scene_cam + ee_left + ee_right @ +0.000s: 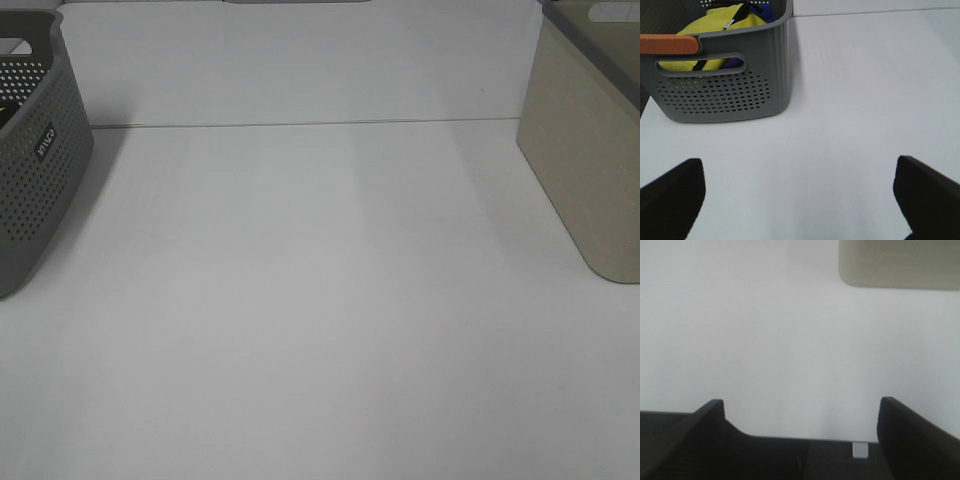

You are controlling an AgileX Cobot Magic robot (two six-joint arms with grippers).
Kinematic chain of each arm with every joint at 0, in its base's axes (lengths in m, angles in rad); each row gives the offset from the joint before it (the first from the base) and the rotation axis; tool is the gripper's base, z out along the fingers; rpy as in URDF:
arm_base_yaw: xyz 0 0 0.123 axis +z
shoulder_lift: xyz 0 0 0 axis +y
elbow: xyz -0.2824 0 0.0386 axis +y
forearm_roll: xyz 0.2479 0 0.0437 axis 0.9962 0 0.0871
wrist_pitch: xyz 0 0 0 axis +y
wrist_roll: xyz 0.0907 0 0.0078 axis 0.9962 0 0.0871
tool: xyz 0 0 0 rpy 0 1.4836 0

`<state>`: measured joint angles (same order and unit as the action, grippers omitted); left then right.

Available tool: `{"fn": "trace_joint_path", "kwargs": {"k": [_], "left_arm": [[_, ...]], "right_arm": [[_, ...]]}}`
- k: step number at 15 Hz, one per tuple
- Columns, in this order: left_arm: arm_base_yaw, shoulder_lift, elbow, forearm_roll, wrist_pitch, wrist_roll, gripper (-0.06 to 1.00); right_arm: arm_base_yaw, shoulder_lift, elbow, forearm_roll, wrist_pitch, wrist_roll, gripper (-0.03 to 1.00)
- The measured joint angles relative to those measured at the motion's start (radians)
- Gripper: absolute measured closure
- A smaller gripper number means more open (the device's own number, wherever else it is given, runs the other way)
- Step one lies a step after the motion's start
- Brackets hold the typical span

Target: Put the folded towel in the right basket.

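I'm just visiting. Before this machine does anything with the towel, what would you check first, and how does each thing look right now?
1. Left gripper open and holding nothing: ok.
2. Right gripper open and holding nothing: ok.
3. Beige basket in place on the right: ok.
4. Table between the baskets free of obstacles: ok.
5. Folded towel located: cannot tell; yellow cloth sits bunched in the grey basket, but no neat fold shows.
6. Room inside the beige basket: cannot tell, its inside is out of view.

Soft, even overhead light leaves the white worktop bright, almost washed out. The grey basket casts a faint shadow beside it. The right wrist view is slightly blurred; dark claw fingers lack detail.
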<state>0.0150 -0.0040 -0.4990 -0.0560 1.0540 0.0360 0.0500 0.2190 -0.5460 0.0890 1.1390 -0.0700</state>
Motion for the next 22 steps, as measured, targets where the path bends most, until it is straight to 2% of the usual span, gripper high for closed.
{"fn": "trace_joint_path", "kwargs": {"k": [5, 17, 22], "left_arm": [[0.0, 0.0, 0.0, 0.0, 0.0, 0.0, -0.02], [0.0, 0.0, 0.0, 0.0, 0.0, 0.0, -0.02], [0.0, 0.0, 0.0, 0.0, 0.0, 0.0, -0.02]], "right_arm": [[0.0, -0.206, 0.035, 0.0, -0.061, -0.009, 0.18], [0.0, -0.208, 0.035, 0.0, -0.07, -0.009, 0.18], [-0.054, -0.217, 0.035, 0.002, -0.072, -0.009, 0.18]]}}
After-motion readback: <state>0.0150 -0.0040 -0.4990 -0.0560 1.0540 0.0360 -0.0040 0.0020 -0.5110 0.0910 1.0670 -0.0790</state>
